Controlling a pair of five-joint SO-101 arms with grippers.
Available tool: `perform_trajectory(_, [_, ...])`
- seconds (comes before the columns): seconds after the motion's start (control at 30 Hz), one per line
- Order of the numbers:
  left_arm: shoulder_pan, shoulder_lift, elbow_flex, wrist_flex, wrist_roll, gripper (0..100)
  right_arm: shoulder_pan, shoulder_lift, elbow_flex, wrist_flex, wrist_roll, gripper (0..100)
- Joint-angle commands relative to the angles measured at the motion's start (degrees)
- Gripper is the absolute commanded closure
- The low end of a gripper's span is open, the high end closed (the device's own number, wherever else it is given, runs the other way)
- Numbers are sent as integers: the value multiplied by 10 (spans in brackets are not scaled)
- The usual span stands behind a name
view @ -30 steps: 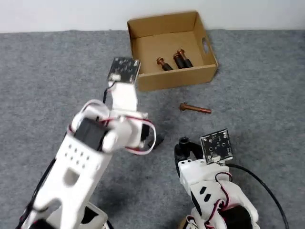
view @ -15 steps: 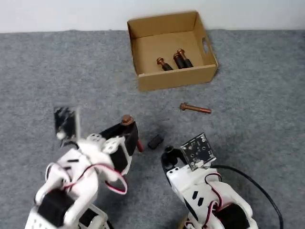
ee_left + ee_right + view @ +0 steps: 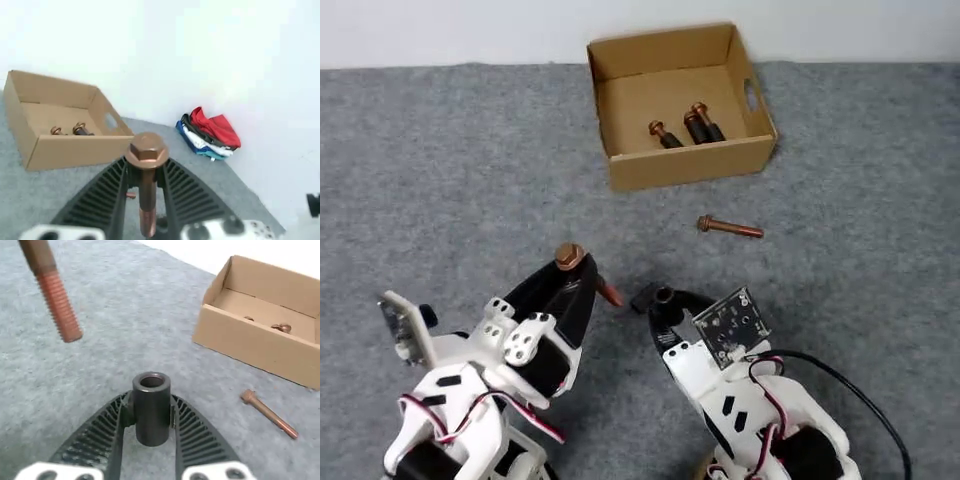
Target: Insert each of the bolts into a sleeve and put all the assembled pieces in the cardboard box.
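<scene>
My left gripper point(image 3: 575, 275) point(image 3: 145, 172) is shut on a copper bolt point(image 3: 582, 272) point(image 3: 146, 180), head up, threaded end pointing toward the other arm. My right gripper point(image 3: 658, 300) point(image 3: 151, 415) is shut on a black sleeve point(image 3: 652, 297) point(image 3: 151, 412) with its open bore facing up. The bolt's threaded tip point(image 3: 60, 315) hangs a short way off from the sleeve. A second copper bolt point(image 3: 729, 228) point(image 3: 269, 413) lies loose on the grey carpet. The cardboard box point(image 3: 750, 100) point(image 3: 75, 150) point(image 3: 250, 347) at the back holds assembled pieces point(image 3: 685, 127) point(image 3: 67, 131).
Grey carpet point(image 3: 470, 170) covers the table, with open floor to the left of the box. A white wall runs behind the box. A pile of folded clothes point(image 3: 210, 132) lies by the wall in the left wrist view.
The left arm has risen and now holds its bolt higher than the right gripper. The right gripper stayed shut on the sleeve and lifted it a little.
</scene>
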Motion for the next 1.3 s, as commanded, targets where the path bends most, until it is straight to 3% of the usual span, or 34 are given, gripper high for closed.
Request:
perform_trajectory(0.0, [1, -4, 6, -38, 4, 995, -41, 0, -6, -22, 9, 990])
perform_trajectory(0.1, [1, -4, 21, -64, 4, 995, -80, 1, -7, -22, 9, 990])
perform_trajectory(0.27, [3, -4, 25, -67, 5, 995, -82, 1, -7, -23, 33, 990])
perform_trajectory(0.5, [62, -4, 28, -40, 4, 995, -82, 1, -7, -69, 49, 990])
perform_trajectory(0.83, [61, -7, 45, -31, -28, 995, -80, 1, -19, -71, 83, 990])
perform_trajectory(1.03, [16, -7, 58, -44, -29, 995, -80, 1, -20, -72, 88, 990])
perform_trajectory(1.27, [33, -4, 64, -27, -28, 995, -80, 1, -21, -72, 89, 990])
